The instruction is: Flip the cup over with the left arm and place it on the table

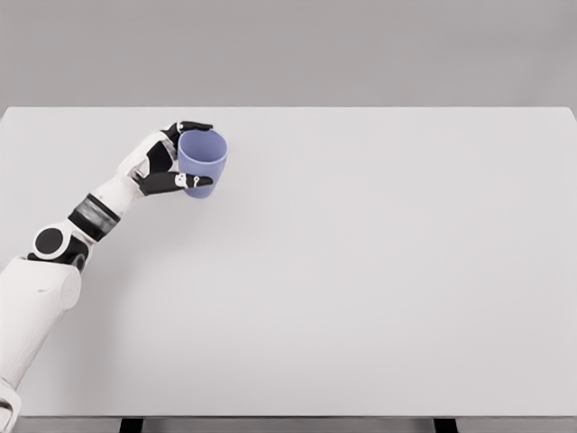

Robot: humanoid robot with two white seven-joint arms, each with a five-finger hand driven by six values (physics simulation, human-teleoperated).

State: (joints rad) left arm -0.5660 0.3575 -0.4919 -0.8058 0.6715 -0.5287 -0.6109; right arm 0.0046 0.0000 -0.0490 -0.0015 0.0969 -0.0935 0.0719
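- The left white jointed arm (54, 271) enters at the lower left corner and reaches up and to the right over the far left part of the pale grey flat worktop (361, 289).
- The arm shows a broad white upper segment at the bottom edge, a round black joint above it, then a grey and black banded wrist section leading to the hand.
- The left robot hand (171, 162), white with black fingers, is clamped on the small lavender-blue plastic cup (202, 162).
- One black finger (194, 126) lies across the far side of the cup near its rim; another black finger with a white tip segment (185, 182) presses the near side, low on the cup wall.
- The cup sits between these fingers, to the right of the palm.
- Its open mouth faces up and slightly toward the camera, so the darker inside of the cup shows; the body narrows toward the base straight below the mouth.
- The cup is in the far left part of the worktop, near the back edge; whether its base touches the surface cannot be told.
- A faint shadow lies on the worktop under the hand and forearm.
- Behind the worktop is a plain grey wall (361, 45).
- Two dark table supports (131, 424) show at the bottom edge.
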